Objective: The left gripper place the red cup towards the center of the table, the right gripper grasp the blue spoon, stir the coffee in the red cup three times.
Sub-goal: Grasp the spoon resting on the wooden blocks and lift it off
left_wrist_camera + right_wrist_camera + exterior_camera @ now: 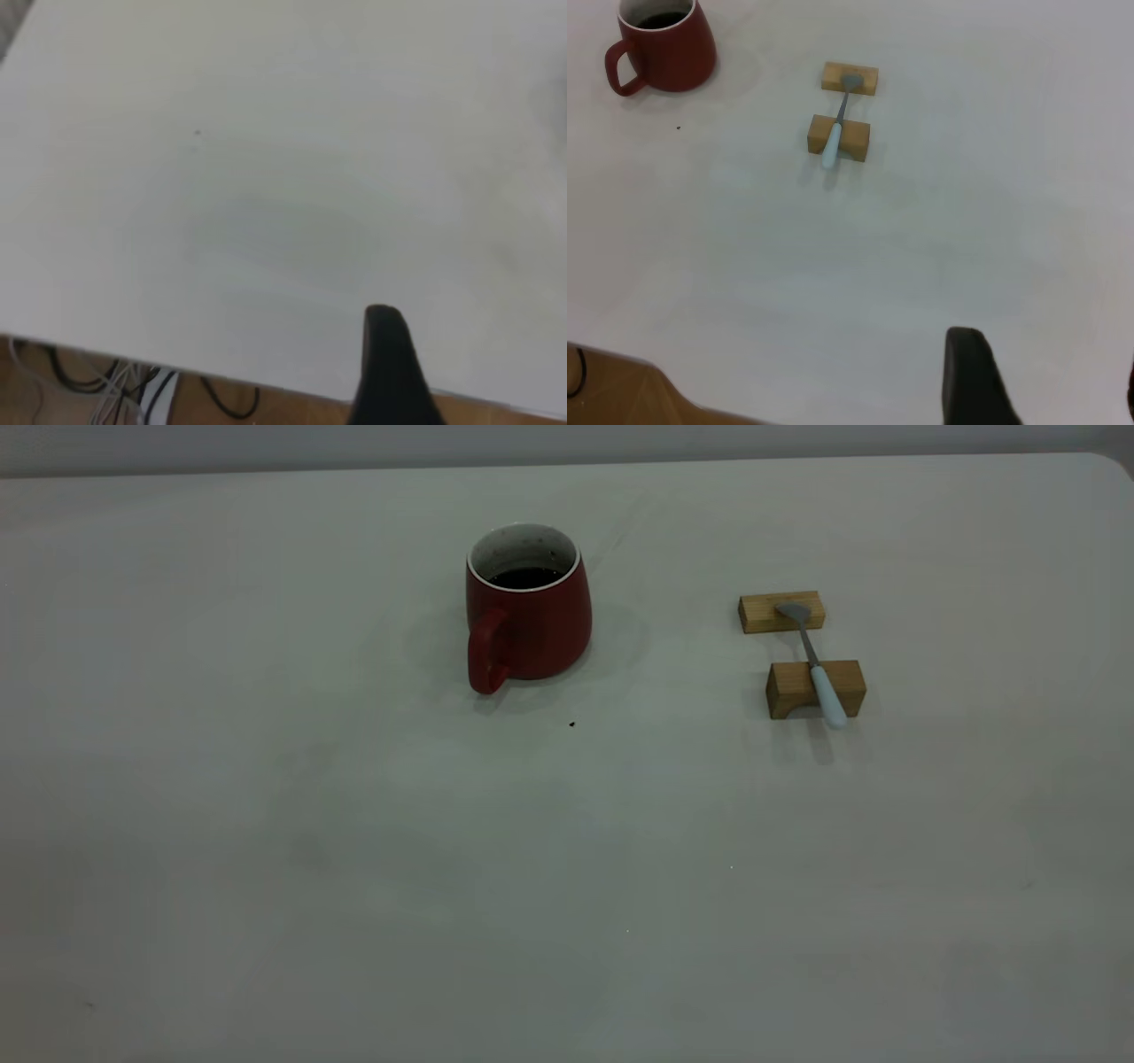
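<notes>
The red cup [529, 615] stands upright on the table [354, 868], a little left of its middle and towards the back, with its handle turned to the front. Dark coffee [527, 577] fills its lower part. The blue spoon [819, 673] lies to the right across two wooden blocks, its bowl on the far block. Neither gripper shows in the exterior view. My right gripper [1050, 367] hovers open and empty near the table's front, well away from the cup [664, 49] and spoon [835, 133]. My left gripper [478, 354] hangs open over bare table near the edge.
The far tan block [782, 612] and the near notched block [815, 689] carry the spoon. A tiny dark speck [571, 724] lies in front of the cup. Cables [106, 381] hang below the table edge beside the left arm.
</notes>
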Motion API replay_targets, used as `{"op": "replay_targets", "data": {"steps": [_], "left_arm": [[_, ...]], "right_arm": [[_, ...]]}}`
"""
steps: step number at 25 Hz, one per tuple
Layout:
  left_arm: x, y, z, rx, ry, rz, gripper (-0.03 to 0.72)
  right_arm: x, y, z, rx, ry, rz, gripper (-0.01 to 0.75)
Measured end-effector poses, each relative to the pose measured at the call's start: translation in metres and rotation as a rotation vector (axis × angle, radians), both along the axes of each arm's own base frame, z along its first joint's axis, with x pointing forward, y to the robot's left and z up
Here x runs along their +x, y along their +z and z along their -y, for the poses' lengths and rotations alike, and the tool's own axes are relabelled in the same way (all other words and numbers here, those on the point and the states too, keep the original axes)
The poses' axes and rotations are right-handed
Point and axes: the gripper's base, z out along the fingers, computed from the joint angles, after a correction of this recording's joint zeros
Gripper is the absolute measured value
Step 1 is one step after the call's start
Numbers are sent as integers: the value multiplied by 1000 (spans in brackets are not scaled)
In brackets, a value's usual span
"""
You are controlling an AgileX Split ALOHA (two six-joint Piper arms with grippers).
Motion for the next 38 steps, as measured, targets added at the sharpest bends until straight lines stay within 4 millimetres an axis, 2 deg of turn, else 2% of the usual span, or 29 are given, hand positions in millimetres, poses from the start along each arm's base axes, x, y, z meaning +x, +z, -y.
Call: {"op": "replay_targets", "data": {"steps": [5,21,24,28,30,38], "left_arm": [[-2,0,2,0,84,0,551],[-2,0,2,1,87,0,551],[-1,0,6,21,8,-7,551],[1,-2,20,113,-260,-22,551],[1,-2,23,144,-333,-20,551],[1,-2,23,136,-327,-20,551]], "right_arm": [[0,0,0,0,0,0,452],[0,0,0,1,0,0,452],[0,0,0,1,0,0,452],[0,0,0,1,0,0,452],[0,0,0,1,0,0,452],[0,0,0,1,0,0,452]]}}
